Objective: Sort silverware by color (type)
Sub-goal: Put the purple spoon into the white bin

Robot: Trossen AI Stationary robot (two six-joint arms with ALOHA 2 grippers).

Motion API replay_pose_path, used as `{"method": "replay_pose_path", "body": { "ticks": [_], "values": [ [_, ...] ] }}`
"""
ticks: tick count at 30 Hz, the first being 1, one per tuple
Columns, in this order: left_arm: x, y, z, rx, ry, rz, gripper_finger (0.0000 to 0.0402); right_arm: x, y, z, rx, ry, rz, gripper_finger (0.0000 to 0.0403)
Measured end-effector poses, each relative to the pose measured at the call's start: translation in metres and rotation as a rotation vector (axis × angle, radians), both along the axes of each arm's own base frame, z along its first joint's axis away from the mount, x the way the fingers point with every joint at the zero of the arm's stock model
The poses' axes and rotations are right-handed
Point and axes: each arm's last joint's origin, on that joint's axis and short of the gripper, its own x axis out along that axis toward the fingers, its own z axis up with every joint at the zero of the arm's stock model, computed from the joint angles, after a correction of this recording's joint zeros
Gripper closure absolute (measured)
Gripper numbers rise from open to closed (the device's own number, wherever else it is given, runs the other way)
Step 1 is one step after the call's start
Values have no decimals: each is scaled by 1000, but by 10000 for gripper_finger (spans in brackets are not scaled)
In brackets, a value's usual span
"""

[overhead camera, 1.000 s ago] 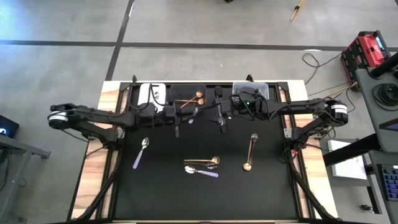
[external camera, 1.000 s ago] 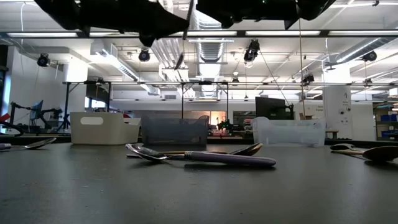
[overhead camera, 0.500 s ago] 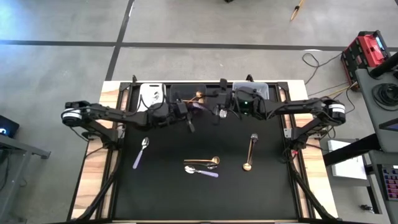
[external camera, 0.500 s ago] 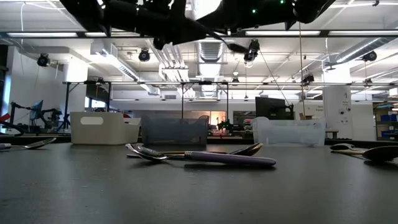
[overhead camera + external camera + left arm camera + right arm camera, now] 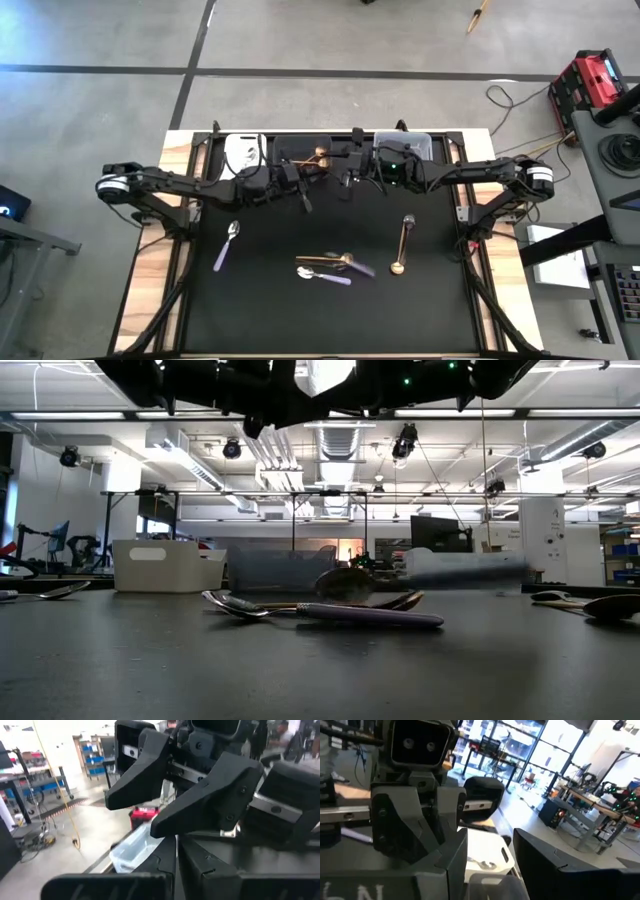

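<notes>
While both arms hang up near the far edge, the black table mat (image 5: pixel 300 310) is mostly bare, sitting on a wooden bench over a grey concrete floor with dark tape lines. From table height you look across into a big workshop with ceiling lights, racks and desks.

Three bins line the far edge: white bin (image 5: pixel 243 150), dark bin (image 5: pixel 305 150) with a gold spoon (image 5: pixel 318 155) in it, and clear bin (image 5: pixel 415 145).

Loose silverware on the mat: a lilac-handled spoon (image 5: pixel 226 245) toward the left, a gold spoon and lilac spoon pair (image 5: pixel 325 268) in the middle, another copper spoon (image 5: pixel 402 245) to the right. A blurred utensil (image 5: pixel 420 575) shows mid-air just over the middle pair.

Left gripper (image 5: pixel 300 195) is pinched fully closed, holding nothing I can see. Right gripper (image 5: pixel 350 180) has its fingers spread apart, also empty.
</notes>
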Motion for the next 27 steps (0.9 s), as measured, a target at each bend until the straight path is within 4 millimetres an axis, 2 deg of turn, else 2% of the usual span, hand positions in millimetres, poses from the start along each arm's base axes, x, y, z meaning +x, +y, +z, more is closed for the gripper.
{"method": "replay_pose_path", "body": {
  "ticks": [12, 20, 27],
  "values": [
    [-23, -4, -22, -110, 379, 26, 401, -22, 4, 12, 20, 98, -9, 280],
    [-41, -13, -22, -100, 438, 2, 401, -30, 6, 9, 188, 156, -24, 291],
    [-57, -23, -31, -78, 454, -37, 401, -30, 11, -8, 349, 284, -47, 292]
  ]
}}
